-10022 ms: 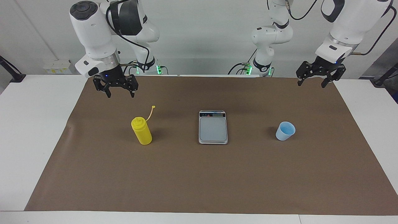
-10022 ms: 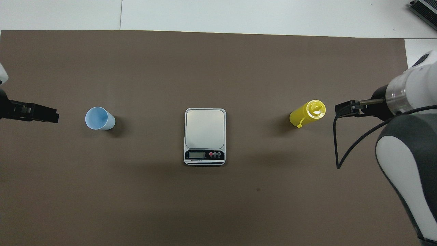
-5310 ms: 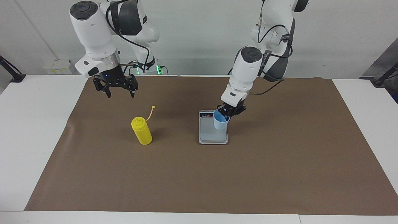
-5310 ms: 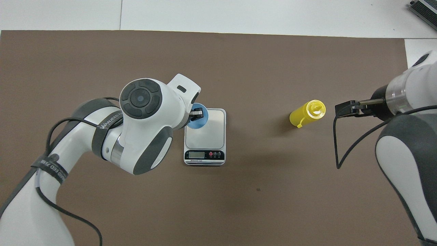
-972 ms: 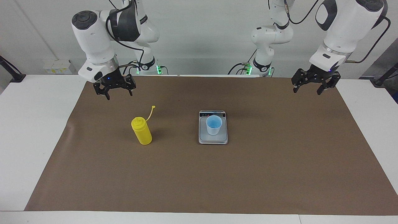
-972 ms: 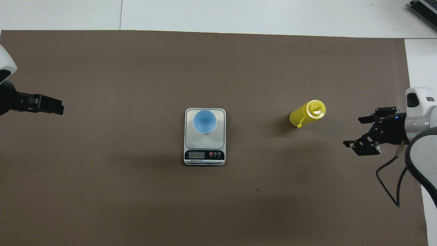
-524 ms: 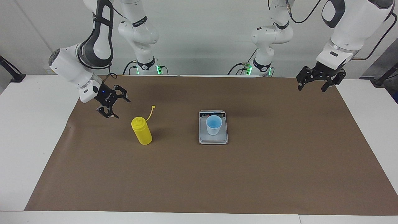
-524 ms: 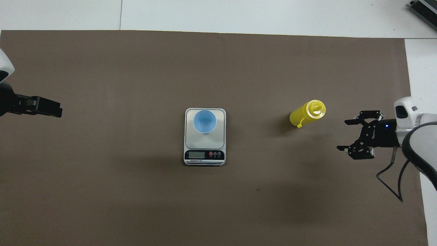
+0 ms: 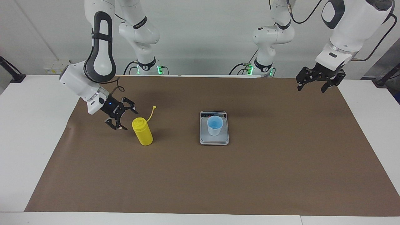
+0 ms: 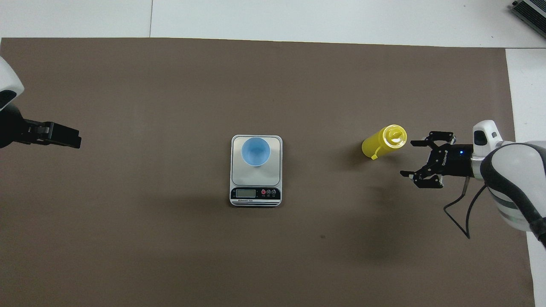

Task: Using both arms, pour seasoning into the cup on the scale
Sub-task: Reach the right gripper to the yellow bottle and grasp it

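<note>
1. One scale (image 9: 214, 128) at the middle of the brown mat (image 9: 218, 175) on the desk (image 9: 28, 131); display strip on the edge nearer the robots.
2. One cup (image 9: 215, 125), light blue, upright on the scale's weighing plate, toward the plate's edge away from the display.
3. One seasoning bottle (image 9: 142, 131), yellow, upright on the mat, well apart from the scale toward the right arm's end of the desk; cap strap sticking up beside it.
4. Two hands counted.
5. Right hand (image 9: 124, 118): low, tilted, just beside the seasoning bottle on its side away from the scale; fingers spread apart, nothing between them, not touching the bottle.
6. Left hand (image 9: 310, 87): raised over the mat, well apart from the scale toward the left arm's end; fingers apart, empty; arm waiting.
</note>
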{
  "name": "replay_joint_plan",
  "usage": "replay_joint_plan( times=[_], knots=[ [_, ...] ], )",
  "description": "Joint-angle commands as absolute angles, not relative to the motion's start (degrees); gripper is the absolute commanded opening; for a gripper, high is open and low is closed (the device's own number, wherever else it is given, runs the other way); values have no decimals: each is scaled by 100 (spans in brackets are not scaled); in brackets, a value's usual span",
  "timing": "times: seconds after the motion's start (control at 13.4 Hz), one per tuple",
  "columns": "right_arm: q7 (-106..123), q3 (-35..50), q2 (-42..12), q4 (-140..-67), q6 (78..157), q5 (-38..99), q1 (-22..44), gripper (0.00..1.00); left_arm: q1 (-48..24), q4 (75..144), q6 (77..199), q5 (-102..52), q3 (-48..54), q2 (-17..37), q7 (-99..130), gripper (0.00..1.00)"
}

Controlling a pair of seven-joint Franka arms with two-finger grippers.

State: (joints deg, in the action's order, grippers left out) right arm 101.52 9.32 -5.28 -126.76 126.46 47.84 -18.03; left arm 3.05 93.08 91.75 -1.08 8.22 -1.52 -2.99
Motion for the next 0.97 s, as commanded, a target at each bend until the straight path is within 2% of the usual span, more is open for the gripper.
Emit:
replay_joint_plan(
  times=[0.0, 0.15, 0.45, 0.9],
  knots=[
    [10660, 958, -624, -12753, 12823, 5386, -1750, 100, 369, 9431, 9176, -176, 809, -281, -343, 100],
    [10872, 958, -668, -12797, 13199, 5484, -1513, 100, 378, 9431, 9176, -176, 809, -281, -334, 100],
    [10819, 949, -651, -12919, 13446, 6239, -1144, 100, 369, 9431, 9176, -176, 809, -281, -334, 100],
    [10916, 958, -677, -12990, 13982, 6643, -994, 100, 369, 9431, 9176, -176, 809, -281, -334, 100]
  ],
)
